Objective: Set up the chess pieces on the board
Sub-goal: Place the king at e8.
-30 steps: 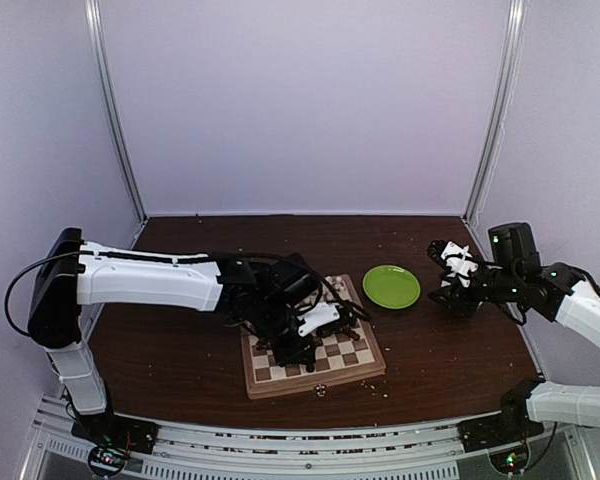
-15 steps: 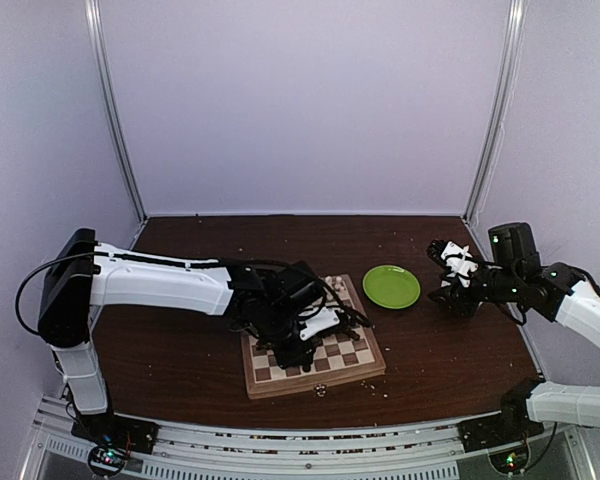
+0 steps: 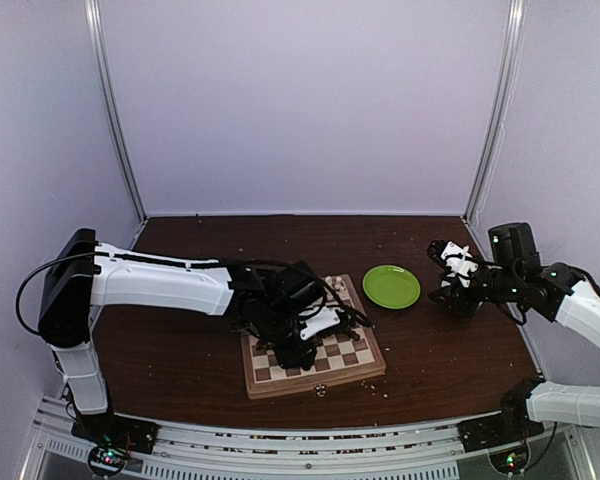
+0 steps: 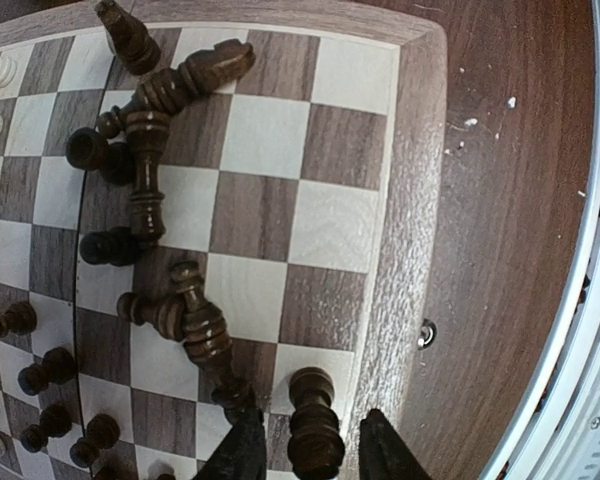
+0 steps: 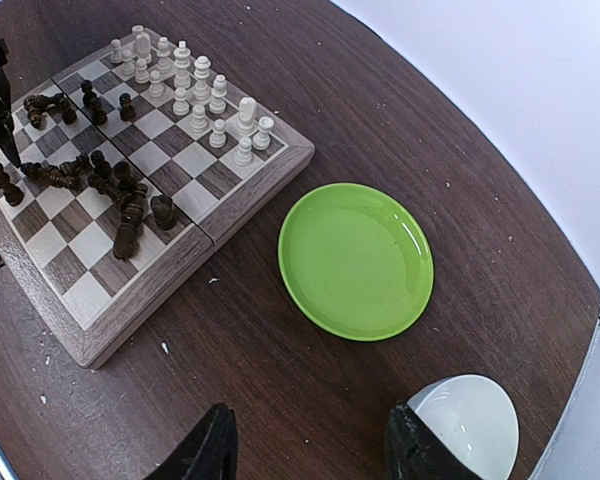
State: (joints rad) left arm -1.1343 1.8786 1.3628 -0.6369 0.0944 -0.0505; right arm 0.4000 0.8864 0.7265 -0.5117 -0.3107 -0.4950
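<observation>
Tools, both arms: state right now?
Left tool: open, fingers either side of a dark chess piece, seemingly not clamped on it.
Right tool: open, empty.

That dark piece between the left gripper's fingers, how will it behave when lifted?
Probably light: the dark piece is small turned wood. Its rounded, waisted body might slip or twist between the left gripper's narrow fingers. Likely tippy when set down: other pieces lie toppled on the board.
</observation>
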